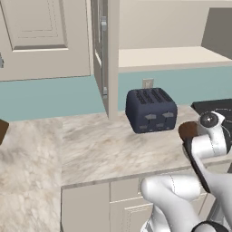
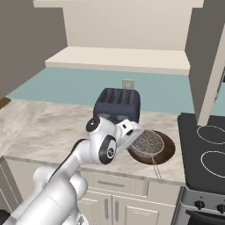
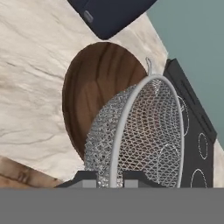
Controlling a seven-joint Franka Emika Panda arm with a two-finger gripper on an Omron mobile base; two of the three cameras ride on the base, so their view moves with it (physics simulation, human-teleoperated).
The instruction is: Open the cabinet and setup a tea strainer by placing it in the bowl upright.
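The cabinet (image 2: 118, 59) stands open, both doors swung out, its pale shelf (image 1: 167, 56) bare. On the counter in front of the toaster lies the dark brown wooden bowl (image 2: 166, 154) (image 3: 98, 87); a sliver of that bowl (image 1: 186, 130) shows beside my wrist. My gripper (image 2: 133, 139) (image 3: 109, 179) is shut on the rim of the tea strainer (image 2: 148, 143) (image 3: 140, 131). The strainer's mesh cup hangs just over the bowl, tilted in the hand view, its thin handle reaching toward the counter's front edge. I cannot tell whether the mesh touches the wood.
A dark blue toaster (image 1: 151, 110) (image 2: 117, 104) stands against the wall behind the bowl. A black stove (image 2: 206, 149) borders the bowl on the right. The open right door (image 2: 206, 57) hangs above the stove. Marble counter (image 1: 90, 145) stretches to the left.
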